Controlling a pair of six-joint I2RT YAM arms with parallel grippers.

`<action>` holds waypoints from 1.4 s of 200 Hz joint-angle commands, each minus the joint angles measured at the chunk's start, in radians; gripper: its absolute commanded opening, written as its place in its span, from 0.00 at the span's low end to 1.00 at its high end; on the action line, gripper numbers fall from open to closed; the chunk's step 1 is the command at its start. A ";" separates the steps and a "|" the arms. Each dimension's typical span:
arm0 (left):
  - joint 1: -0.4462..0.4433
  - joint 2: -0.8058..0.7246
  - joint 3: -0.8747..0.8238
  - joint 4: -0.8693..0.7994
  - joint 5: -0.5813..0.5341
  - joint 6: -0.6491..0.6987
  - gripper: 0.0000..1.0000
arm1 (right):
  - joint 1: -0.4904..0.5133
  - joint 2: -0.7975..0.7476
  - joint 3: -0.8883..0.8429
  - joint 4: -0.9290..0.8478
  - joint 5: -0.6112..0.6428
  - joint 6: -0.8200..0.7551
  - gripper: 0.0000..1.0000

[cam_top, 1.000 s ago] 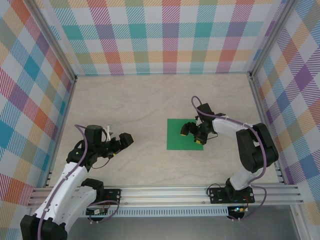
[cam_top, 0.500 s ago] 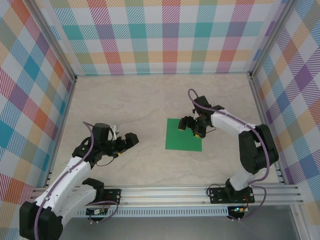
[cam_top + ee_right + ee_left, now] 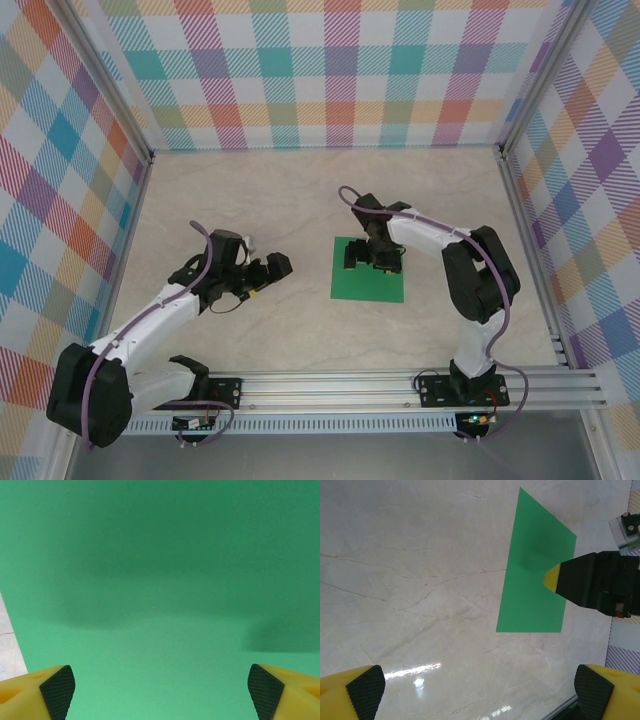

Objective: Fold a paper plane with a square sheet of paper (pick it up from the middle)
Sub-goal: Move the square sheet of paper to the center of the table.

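**Q:** Where is the paper?

**A:** The square sheet of paper (image 3: 368,287) lies flat and unfolded, centre-right of the overhead frame. My right gripper (image 3: 370,258) is spread wide and empty over its upper half. My left gripper (image 3: 272,268), also wide, sits to its left.

**Q:** The risk?

**A:** My pads (image 3: 57,685) could skid the thin sheet or crumple it off-centre.

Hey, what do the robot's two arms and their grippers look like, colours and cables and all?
The left arm and right arm match: white shells, black joints, a thin purple cable looping along each. The left gripper and right gripper have black bodies and yellow fingers tipped with black cross-hatched pads.
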 commanded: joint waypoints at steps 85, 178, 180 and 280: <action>-0.242 0.602 0.460 0.110 -0.004 0.033 0.55 | -0.273 -0.093 -0.131 0.242 -0.308 0.004 0.83; -0.257 0.802 0.568 0.136 0.012 0.018 0.38 | -0.342 -0.034 -0.130 0.237 -0.271 -0.060 0.81; -0.257 0.803 0.568 0.137 0.013 0.018 0.38 | -0.342 -0.033 -0.130 0.236 -0.269 -0.061 0.81; -0.269 0.837 0.570 0.163 0.030 0.013 0.34 | -0.357 -0.026 -0.155 0.254 -0.270 -0.075 0.81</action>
